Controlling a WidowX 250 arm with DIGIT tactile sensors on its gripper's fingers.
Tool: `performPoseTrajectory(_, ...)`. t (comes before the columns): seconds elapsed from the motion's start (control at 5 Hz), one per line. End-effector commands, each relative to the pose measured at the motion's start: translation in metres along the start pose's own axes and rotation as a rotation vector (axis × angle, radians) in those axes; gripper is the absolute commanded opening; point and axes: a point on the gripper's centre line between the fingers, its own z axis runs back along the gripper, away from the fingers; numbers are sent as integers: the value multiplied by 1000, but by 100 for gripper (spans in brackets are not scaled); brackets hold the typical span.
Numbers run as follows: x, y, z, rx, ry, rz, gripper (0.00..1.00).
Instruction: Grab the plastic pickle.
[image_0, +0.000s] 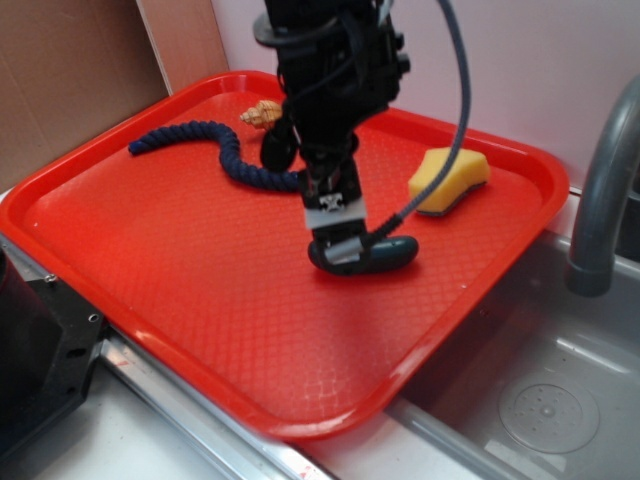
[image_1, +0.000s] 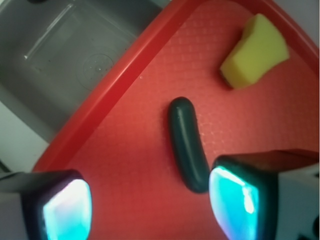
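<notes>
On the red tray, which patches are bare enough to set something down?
Free: the tray's near-left stretch, between rope, pickle and front rim. Crowded: the far side, with shell, rope, sponge, and the gripper by the pickle.

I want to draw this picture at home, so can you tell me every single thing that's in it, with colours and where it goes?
Tray: one, red, under everything, beside the sink.
Plastic pickle: one, very dark green, lying on the tray near its sink-side edge.
Sponge: one, yellow, near the tray's far corner.
Rope: one, navy blue, wavy, on the far side of the tray.
Shell-like thing: one, tan, by the tray's back rim; too small to be sure.
Sink: one, grey metal, next to the tray.
Faucet: one, grey, at the sink.
Gripper: one, black, open, low over the pickle; one finger is beside its end.
</notes>
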Motion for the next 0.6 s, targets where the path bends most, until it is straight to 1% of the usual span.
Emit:
performPoseTrajectory(0.0, 0, 8, -21, -3, -3, 8, 100)
performPoseTrajectory(0.2, -1, 29, -38, -21, 2, 14, 100)
performPoseTrajectory(0.4, -4, 24, -55, -35, 40, -13, 100)
